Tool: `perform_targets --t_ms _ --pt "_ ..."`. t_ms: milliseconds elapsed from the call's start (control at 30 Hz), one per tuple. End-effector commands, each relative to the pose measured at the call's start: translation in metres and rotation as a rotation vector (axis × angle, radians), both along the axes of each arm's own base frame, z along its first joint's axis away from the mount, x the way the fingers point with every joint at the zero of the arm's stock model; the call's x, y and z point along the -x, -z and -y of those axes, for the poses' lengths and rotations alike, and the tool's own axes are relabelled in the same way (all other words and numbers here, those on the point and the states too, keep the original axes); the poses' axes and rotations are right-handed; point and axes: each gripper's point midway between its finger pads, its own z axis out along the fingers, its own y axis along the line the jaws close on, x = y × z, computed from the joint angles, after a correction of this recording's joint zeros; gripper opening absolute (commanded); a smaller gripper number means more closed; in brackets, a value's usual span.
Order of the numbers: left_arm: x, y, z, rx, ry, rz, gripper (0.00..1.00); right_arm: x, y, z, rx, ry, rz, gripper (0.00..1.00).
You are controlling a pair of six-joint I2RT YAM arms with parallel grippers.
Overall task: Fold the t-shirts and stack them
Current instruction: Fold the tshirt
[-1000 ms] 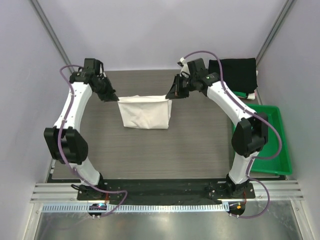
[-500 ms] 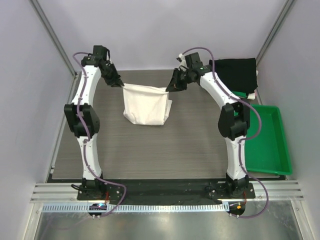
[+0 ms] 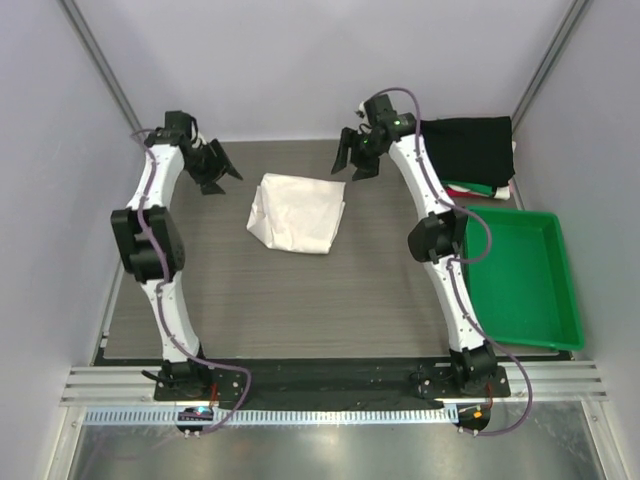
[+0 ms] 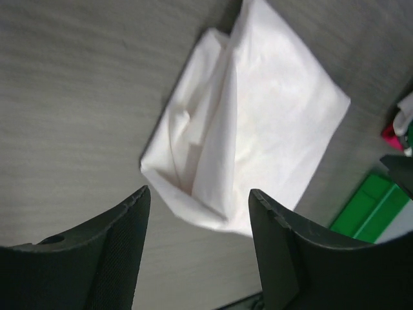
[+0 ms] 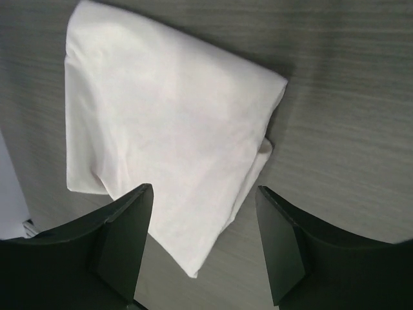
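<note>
A white t-shirt [image 3: 297,212] lies folded in a rough rectangle on the dark table, toward the back middle. My left gripper [image 3: 213,171] hangs open just left of it, apart from the cloth. My right gripper [image 3: 355,156] hangs open off the shirt's back right corner. In the left wrist view the white t-shirt [image 4: 258,123] lies on the table below my open left gripper [image 4: 199,194], its layered fold edges showing. In the right wrist view the white t-shirt [image 5: 161,123] lies flat under my open right gripper [image 5: 204,188]. Neither gripper holds anything. A black t-shirt [image 3: 468,147] lies at the back right.
A green tray [image 3: 556,290] stands along the right side, its corner also in the left wrist view as the green tray [image 4: 374,200]. Red, white and green cloth [image 3: 482,189] peeks from under the black t-shirt. Frame posts and light walls close the back and sides.
Both grippers held the white t-shirt's upper corners and carried them toward the back. They have since opened and drawn away outward, and the shirt has dropped folded onto the table.
</note>
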Motion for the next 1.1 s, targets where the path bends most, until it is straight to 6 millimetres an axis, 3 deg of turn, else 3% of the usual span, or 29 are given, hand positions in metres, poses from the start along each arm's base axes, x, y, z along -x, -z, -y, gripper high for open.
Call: perform_targets --t_ms 0,33,100,133,200,233,267,333,367,400,433,500,567,667,700,733,800,867,933,1067 --pt "0.016 -0.052 0.025 0.063 0.117 0.213 0.63 0.068 -0.05 -0.035 0.112 -0.123 0.032 0.71" --pt "0.033 -0.029 0.028 0.08 0.134 0.168 0.61 0.074 -0.052 -0.034 0.161 -0.113 0.045 0.71" --pt "0.039 -0.036 0.034 0.102 0.165 0.238 0.6 0.086 -0.051 -0.044 0.212 -0.119 0.051 0.71" --pt "0.054 -0.013 0.035 0.116 0.168 0.192 0.6 0.087 -0.051 -0.045 0.229 -0.115 0.059 0.71" --pt "0.057 -0.011 0.039 0.122 0.191 0.228 0.6 0.087 -0.054 -0.038 0.276 -0.071 0.074 0.71" --pt "0.06 -0.007 0.041 0.119 0.202 0.226 0.61 0.085 -0.053 -0.03 0.32 -0.057 0.083 0.72" --pt "0.062 -0.001 0.04 0.089 0.214 0.222 0.61 0.086 -0.066 -0.02 0.348 -0.041 0.112 0.72" --pt "0.063 0.007 0.043 0.043 0.233 0.213 0.6 0.089 -0.058 0.001 0.451 -0.013 0.087 0.73" --pt "0.064 0.01 0.039 0.016 0.239 0.202 0.6 0.091 -0.07 0.018 0.516 0.021 0.116 0.74" --pt "0.064 0.019 0.036 -0.004 0.235 0.178 0.6 0.1 -0.052 0.034 0.606 0.016 0.056 0.74" --pt "0.067 0.023 0.048 -0.005 0.261 0.166 0.6 0.106 -0.05 0.043 0.644 0.023 0.039 0.74" --pt "0.068 0.029 0.048 -0.005 0.26 0.15 0.59 0.119 -0.062 0.066 0.751 0.069 0.089 0.75" --pt "0.069 0.031 0.048 -0.014 0.255 0.143 0.59 0.135 -0.066 0.074 0.747 0.105 0.137 0.82" --pt "0.073 0.037 0.05 -0.045 0.27 0.136 0.58 0.167 -0.039 0.088 0.588 0.143 0.147 0.86" --pt "0.074 0.038 0.051 -0.049 0.274 0.133 0.58 0.187 0.005 0.062 0.395 0.061 0.093 0.86" --pt "0.076 0.042 0.054 -0.052 0.284 0.125 0.57 0.197 -0.015 0.052 0.224 0.046 0.149 0.86" --pt "0.074 0.044 0.057 -0.043 0.295 0.143 0.56 0.213 0.009 0.034 0.016 0.044 0.132 0.86" --pt "0.069 0.048 0.059 -0.039 0.311 0.163 0.55 0.233 0.004 0.007 -0.177 -0.015 0.081 0.85" --pt "0.068 0.05 0.063 -0.018 0.343 0.184 0.54 0.24 0.0 -0.013 -0.328 -0.07 0.083 0.84" --pt "0.066 0.057 0.079 0.062 0.429 0.24 0.54 0.235 -0.002 -0.027 -0.414 -0.086 0.084 0.82"
